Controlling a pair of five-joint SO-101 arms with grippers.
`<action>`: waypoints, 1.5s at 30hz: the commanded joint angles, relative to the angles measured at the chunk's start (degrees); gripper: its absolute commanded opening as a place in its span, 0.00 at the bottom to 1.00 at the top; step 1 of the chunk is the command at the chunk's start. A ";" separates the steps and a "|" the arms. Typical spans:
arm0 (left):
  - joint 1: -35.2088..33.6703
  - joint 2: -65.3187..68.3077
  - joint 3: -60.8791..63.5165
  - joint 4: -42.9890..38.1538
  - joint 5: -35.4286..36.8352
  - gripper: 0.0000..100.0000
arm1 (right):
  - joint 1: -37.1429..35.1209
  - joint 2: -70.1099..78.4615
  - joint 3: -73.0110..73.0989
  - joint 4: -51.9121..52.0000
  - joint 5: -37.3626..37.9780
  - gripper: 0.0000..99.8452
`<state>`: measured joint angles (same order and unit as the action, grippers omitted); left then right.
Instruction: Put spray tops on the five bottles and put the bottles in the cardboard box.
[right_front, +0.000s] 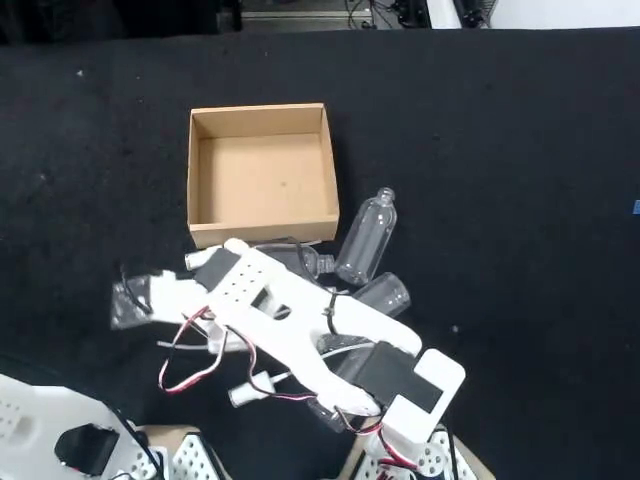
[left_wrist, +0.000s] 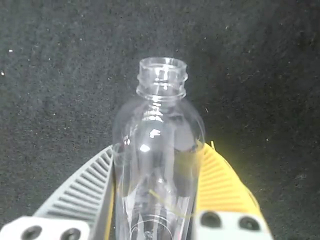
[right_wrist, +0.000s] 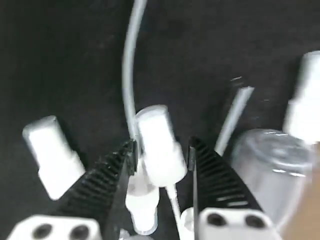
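My left gripper (left_wrist: 157, 147) is shut on a clear bottle (left_wrist: 160, 125) without a top; its open neck points away over the black table, with the grey and yellow fingers (left_wrist: 220, 180) pressed on its sides. My right gripper (right_wrist: 161, 145) has its black fingers (right_wrist: 112, 175) part open around a white spray top (right_wrist: 159, 145), whose thin tube (right_wrist: 129, 65) stretches away. Two more spray tops (right_wrist: 50, 150) (right_wrist: 305, 100) and a clear bottle (right_wrist: 272, 160) lie beside it. The empty cardboard box (right_front: 262, 230) stands mid-table. Uncapped bottles (right_front: 366, 236) (right_front: 385, 293) lie by its near right corner.
A white arm (right_front: 300, 320) stretches from the bottom right across the table to the left, below the box. Part of another arm (right_front: 60, 440) sits at the bottom left. A loose spray top (right_front: 250, 390) lies under the long arm. Black cloth covers the table.
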<state>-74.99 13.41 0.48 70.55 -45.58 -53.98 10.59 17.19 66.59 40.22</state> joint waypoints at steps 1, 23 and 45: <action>0.04 -0.62 -3.30 -0.88 -0.44 0.03 | 0.44 -0.75 -4.18 -3.34 -7.03 0.15; -0.22 -0.62 -3.30 -0.44 -2.73 0.03 | -0.26 4.44 -0.40 -1.58 2.73 0.15; 0.04 -0.70 -3.30 -0.35 -2.73 0.03 | 1.14 -0.66 -2.24 -1.67 -2.64 0.01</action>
<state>-74.99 13.41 0.48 70.55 -47.69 -53.71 17.01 16.66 65.45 41.01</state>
